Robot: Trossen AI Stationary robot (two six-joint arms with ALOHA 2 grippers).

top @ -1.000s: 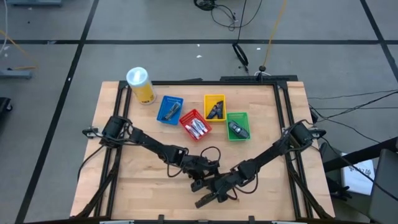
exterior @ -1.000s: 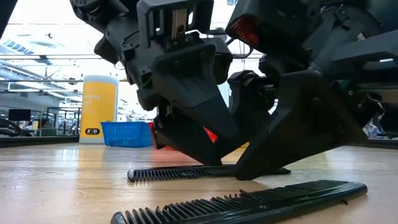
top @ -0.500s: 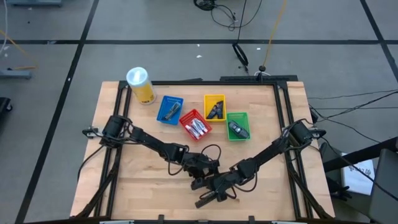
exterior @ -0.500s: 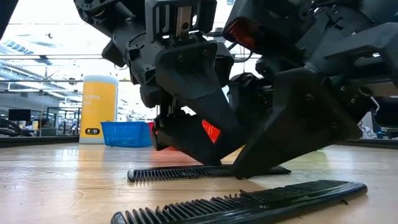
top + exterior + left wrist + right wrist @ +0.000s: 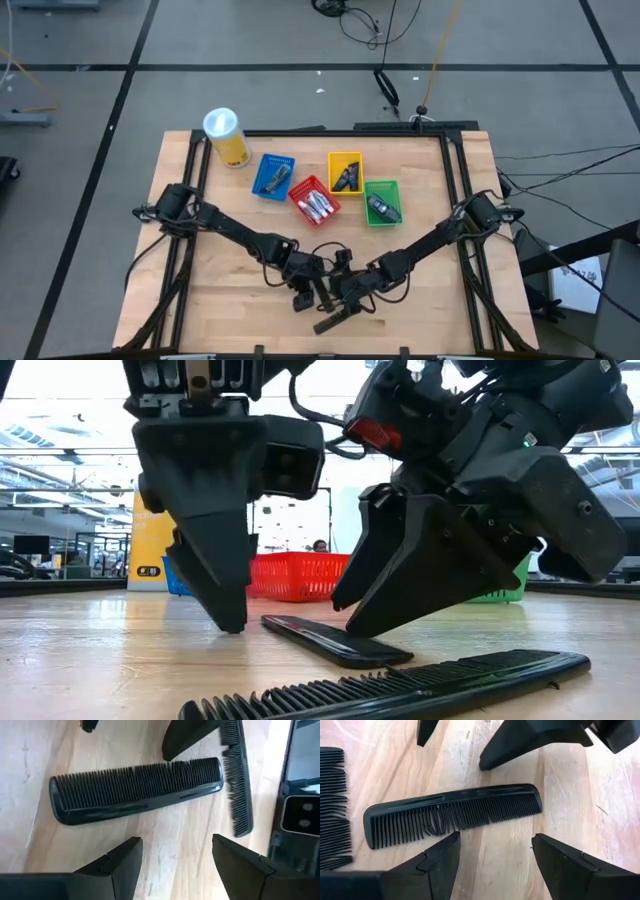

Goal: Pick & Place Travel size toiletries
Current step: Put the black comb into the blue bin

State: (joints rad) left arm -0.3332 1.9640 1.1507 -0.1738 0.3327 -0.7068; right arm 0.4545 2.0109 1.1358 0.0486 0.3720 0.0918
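Two black combs lie flat on the wood near the table's near edge. The nearer comb (image 5: 400,685) lies apart. The farther comb (image 5: 135,790) lies between my two grippers. My left gripper (image 5: 175,840) is open, low over the table on that comb's spine side. My right gripper (image 5: 495,836) is open on its toothed side. In the high view both grippers (image 5: 305,295) (image 5: 348,288) meet near the middle. The silvery tubes (image 5: 318,207), dark packets (image 5: 347,178) and dark grey pieces (image 5: 380,208) lie in baskets at the far side. My right gripper has one fingertip (image 5: 454,837) at the toothed edge (image 5: 451,826) of the farther comb, coming slanting down from the table's right. I cannot tell whether it touches. The comb lies flat on the table.
Blue basket (image 5: 272,176), red basket (image 5: 303,187), yellow basket (image 5: 345,158) and green basket (image 5: 382,186) stand in a row in the table's far half. A tall yellow canister (image 5: 226,137) stands at the far left corner. Bare wood lies to both sides of the grippers.
My left gripper has moved toward the table's left, off the farther comb. That comb has turned about on the table: it lay broadside to the low view and now points slantwise toward it. The nearer comb has stayed put.
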